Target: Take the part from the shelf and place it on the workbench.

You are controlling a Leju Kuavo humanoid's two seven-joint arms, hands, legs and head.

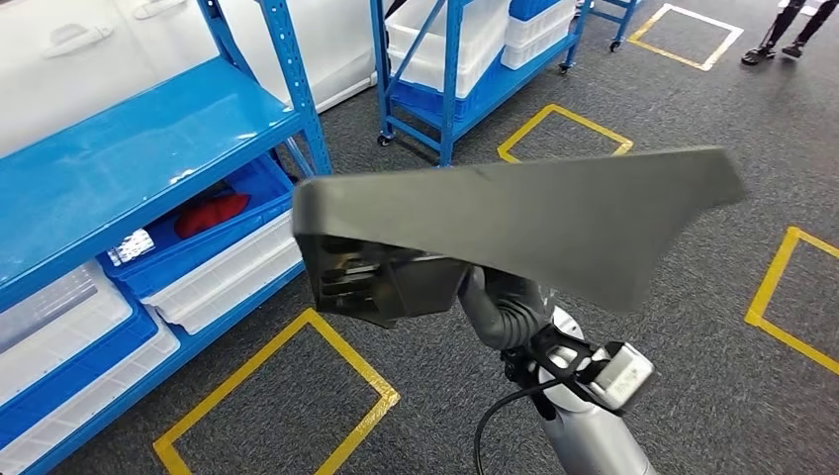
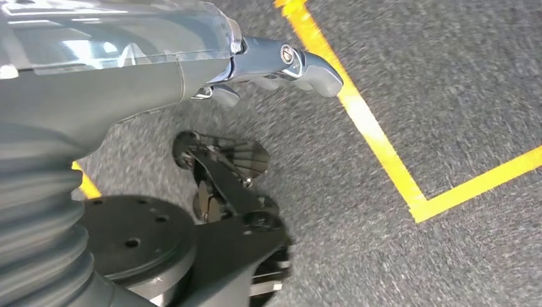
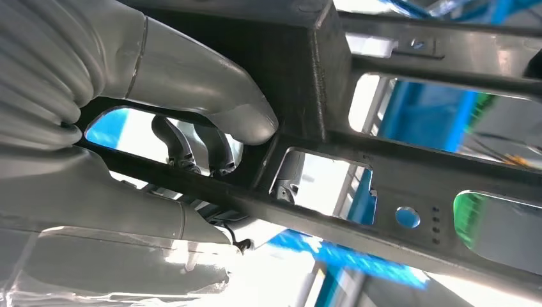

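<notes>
Gripping the grey part (image 1: 524, 223), your right hand (image 3: 160, 128) holds it above the carpet beside the blue shelf (image 1: 129, 158). Your left hand (image 2: 275, 64) hangs empty, fingers extended.

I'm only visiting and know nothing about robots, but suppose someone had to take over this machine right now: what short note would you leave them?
Right hand: grips the large dark grey plastic part, thumb and fingers wrapped around its ribbed frame, held up over the grey carpet.
Left hand: holds nothing, hanging low over the carpet near a yellow tape line.
Blue metal shelf: to the robot's left, with white and blue bins; the part is off it.
Done: part taken from the shelf.
Left: carry it to the workbench and set it down there.
</notes>
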